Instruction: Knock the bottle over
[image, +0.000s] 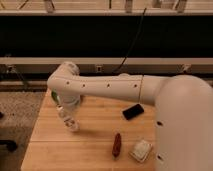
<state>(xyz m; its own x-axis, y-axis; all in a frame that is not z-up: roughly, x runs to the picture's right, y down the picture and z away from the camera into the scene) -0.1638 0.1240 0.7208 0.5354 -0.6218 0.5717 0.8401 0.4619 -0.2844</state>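
1. Your arm (115, 89) reached from the right across the worktop (95, 135) to its far left part, the wrist bent downward there.
2. Your gripper (64, 111) sat below the wrist over the left side of the worktop, mostly hidden by the arm; its fingers were together, with nothing seen clamped between them.
3. The bottle (71, 122) was at the left of the worktop, directly under the gripper and touching or just beside it, leaning with its top toward the far left.
4. A black flat object (133, 111) lay right of centre.
5. A dark red item (117, 145) lay near the front edge, with a pale packet (141, 150) just beside it on the right.
6. Something green (54, 96) showed behind the wrist at the far left.
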